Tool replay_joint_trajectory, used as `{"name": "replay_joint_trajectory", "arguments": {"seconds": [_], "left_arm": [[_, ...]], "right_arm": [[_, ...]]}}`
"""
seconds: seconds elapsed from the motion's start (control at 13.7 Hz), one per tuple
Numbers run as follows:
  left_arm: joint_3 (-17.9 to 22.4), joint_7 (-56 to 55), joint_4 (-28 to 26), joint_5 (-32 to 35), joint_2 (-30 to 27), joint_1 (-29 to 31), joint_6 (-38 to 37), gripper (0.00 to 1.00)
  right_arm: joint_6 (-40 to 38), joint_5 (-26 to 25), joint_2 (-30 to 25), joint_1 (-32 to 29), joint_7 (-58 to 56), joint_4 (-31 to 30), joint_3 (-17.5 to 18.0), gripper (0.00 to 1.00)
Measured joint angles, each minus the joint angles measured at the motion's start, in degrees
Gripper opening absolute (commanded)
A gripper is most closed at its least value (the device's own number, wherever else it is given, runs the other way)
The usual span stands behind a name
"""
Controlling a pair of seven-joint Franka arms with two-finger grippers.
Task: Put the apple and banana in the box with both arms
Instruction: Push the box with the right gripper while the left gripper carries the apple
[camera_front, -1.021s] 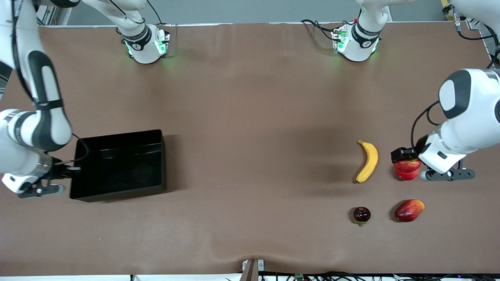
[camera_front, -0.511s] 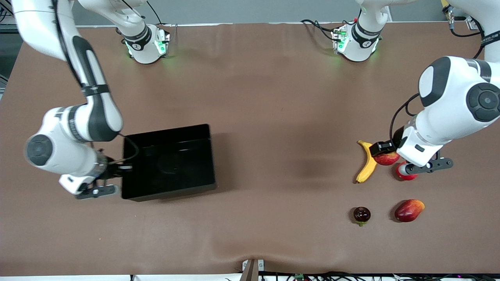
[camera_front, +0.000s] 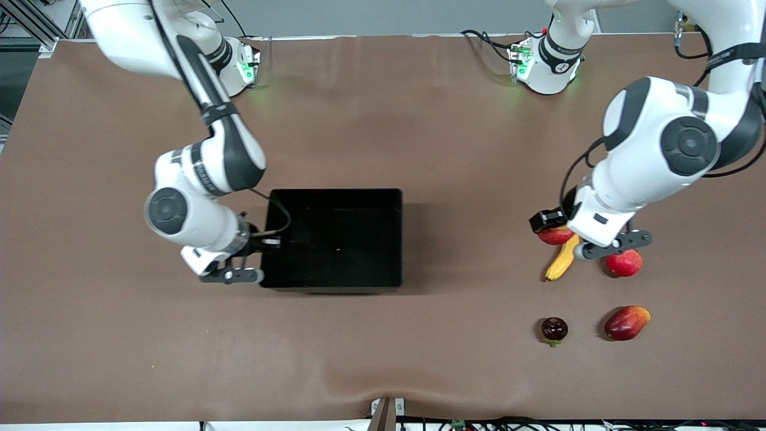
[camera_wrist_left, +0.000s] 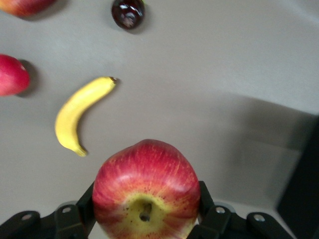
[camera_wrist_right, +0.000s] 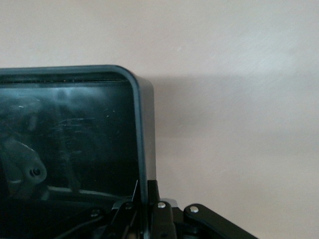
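My left gripper [camera_front: 552, 230] is shut on the apple [camera_front: 556, 236] and holds it over one end of the banana [camera_front: 561, 263]. In the left wrist view the apple [camera_wrist_left: 146, 191], red with yellow streaks, sits stem-dimple out between the fingers [camera_wrist_left: 205, 199], and the banana [camera_wrist_left: 77, 114] lies on the table below. My right gripper [camera_front: 265, 242] is shut on the wall of the black box [camera_front: 335, 200], which stands near the table's middle. In the right wrist view the box's rim [camera_wrist_right: 142, 129] runs down between the fingers [camera_wrist_right: 164, 219]. The box looks empty.
A pinkish-red round fruit [camera_front: 624, 262] lies beside the banana toward the left arm's end. An oblong red-orange fruit [camera_front: 626, 322] and a small dark fruit [camera_front: 554, 329] lie nearer the front camera. Brown cloth covers the table.
My right gripper has dragged the box from the right arm's end toward the table's middle. My left gripper has lifted the apple off beside the pinkish fruit and carried it over the banana.
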Motion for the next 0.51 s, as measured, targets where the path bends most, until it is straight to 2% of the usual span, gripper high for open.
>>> {"name": "replay_joint_trajectory", "arguments": {"seconds": [0.29,0.51], "left_arm": [[-3.84,-6.39,-0.02,0.0,0.07,-0.14,-0.12,0.0],[-5.76,-13.07,-0.45,0.0,0.58,-1.46,-0.47,0.0]], "right_arm": [[3.4,0.11,2.33,9.46,13.09,-0.18,0.03,0.0],[7.03,0.11,5.22,16.09,18.89,-0.29,0.0,0.0]]}}
